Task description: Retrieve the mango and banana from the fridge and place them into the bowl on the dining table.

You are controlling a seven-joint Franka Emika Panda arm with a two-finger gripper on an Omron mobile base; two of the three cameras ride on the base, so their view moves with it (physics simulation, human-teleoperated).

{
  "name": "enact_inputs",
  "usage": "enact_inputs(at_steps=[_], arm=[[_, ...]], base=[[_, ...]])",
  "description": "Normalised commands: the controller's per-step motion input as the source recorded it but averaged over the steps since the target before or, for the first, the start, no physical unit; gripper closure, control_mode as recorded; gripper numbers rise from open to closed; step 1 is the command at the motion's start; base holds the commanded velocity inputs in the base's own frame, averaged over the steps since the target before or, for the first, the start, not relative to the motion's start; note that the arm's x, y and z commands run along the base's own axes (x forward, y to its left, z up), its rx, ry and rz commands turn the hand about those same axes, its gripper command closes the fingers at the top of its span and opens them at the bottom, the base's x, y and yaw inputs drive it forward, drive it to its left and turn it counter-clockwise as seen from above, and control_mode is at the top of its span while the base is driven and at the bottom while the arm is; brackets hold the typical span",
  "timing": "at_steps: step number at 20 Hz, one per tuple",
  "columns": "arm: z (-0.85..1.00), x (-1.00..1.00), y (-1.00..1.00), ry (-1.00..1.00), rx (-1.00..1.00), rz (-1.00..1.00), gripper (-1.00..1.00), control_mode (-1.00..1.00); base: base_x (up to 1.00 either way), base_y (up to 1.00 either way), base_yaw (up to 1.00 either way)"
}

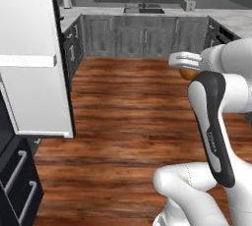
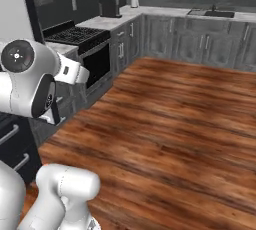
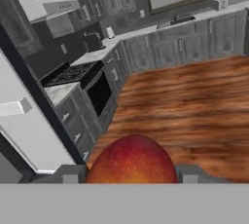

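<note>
the smooth oval mango [image 3: 132,160] at the bottom centre of the hand view is orange-red, shading to yellow-orange at its edges with fine speckles. the plank floor [image 1: 133,117] is striped reddish-brown wood with darker grain. the open fridge door [image 1: 29,58] at the left of the left base view is pale grey inside, edged navy-black. the cabinets [image 1: 142,36] are streaked grey.

Mango [image 3: 132,159] between fingers [image 3: 68,173]; open fridge [image 1: 34,72] door left; stove [image 2: 77,35] beyond
</note>
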Motion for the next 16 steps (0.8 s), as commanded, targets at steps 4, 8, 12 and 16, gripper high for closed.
enact_inputs(at_steps=[4, 8, 12, 16], arm=[[0.0, 0.0, 0.0, 0.0, 0.0, 0.0, 1.0, 1.0], [0.0, 0.0, 0.0, 0.0, 0.0, 0.0, 1.0, 1.0], [0.0, 0.0, 0.0, 0.0, 0.0, 0.0, 1.0, 1.0], [0.0, 0.0, 0.0, 0.0, 0.0, 0.0, 1.0, 1.0]], base=[[-0.45, -0.44, -0.32], [-0.33, -0.58, -0.21], [-0.21, -0.72, -0.16], [0.0, -0.93, -0.12]])
